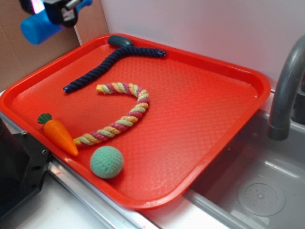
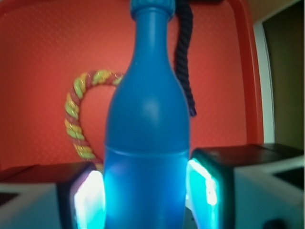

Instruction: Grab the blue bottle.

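Bottle held and lifted clear; your grab looks done.

In the wrist view the fingers [image 2: 146, 195] are clamped on the bottle [image 2: 147, 124]: one pad [image 2: 90, 202] presses its body from 9 o'clock, the other from 3 o'clock, and the neck points away from the camera toward 12 o'clock, over the tray [image 2: 43, 62]. Nothing shows a gap between pads and plastic, so I judge the hold firm. From the exterior view, working outward from the near edge: the ball [image 1: 106, 161] and carrot [image 1: 59, 135] sit at the tray's near edge, the striped rope [image 1: 125, 116] curls mid-tray, the navy rope [image 1: 110, 64] lies toward the far rim. Above the tray's 10 o'clock corner, well off its surface, the bottle hangs in the fingers. You have little left beyond keeping it secure.
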Motion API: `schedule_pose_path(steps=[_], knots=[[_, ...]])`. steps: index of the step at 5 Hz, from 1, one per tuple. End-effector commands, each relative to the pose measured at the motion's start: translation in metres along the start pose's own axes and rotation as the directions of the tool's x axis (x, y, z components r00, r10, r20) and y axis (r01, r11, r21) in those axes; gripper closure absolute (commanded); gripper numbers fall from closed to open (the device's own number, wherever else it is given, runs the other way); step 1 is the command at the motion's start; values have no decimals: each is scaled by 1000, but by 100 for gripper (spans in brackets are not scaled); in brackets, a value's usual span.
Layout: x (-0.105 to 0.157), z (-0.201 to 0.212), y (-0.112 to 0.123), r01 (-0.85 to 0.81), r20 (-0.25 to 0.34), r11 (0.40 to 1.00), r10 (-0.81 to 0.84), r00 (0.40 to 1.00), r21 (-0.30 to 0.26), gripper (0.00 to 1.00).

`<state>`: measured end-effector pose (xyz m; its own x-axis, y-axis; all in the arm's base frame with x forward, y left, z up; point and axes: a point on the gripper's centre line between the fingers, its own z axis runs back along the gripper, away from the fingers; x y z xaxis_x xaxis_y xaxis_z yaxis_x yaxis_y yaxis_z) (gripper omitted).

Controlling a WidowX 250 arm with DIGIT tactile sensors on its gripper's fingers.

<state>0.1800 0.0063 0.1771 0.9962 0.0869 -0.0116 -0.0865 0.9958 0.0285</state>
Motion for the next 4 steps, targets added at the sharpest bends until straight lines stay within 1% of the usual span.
schedule_pose_path(steps=[1,2,3,4], knots=[[44,21,-41,145,146,986,-132,980,-79,100],[43,19,-70,234,138,971,-225,965,-51,100],[41,16,-79,248,113,968,-242,964,-37,100],[41,15,-78,240,100,971,-237,966,-19,100]])
